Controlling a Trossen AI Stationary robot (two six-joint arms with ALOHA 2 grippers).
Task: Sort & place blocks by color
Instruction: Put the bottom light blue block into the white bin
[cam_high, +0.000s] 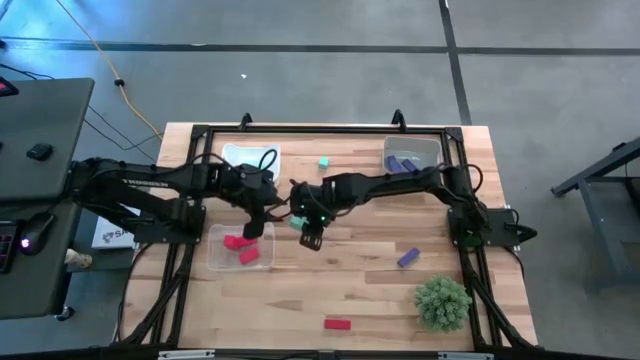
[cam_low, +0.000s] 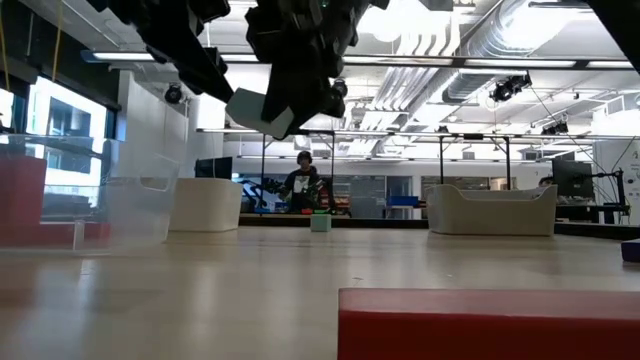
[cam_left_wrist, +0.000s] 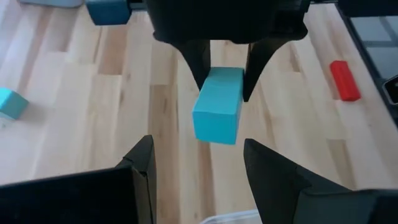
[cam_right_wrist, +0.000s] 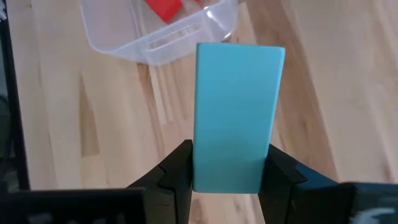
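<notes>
The right gripper pinches a teal block standing upright. Beyond the block sits a clear tray holding red blocks, maybe two.

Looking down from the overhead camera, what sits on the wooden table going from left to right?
Tray with red blocks → teal block held by the right gripper → lone red block → purple block → spiky green plant.
</notes>
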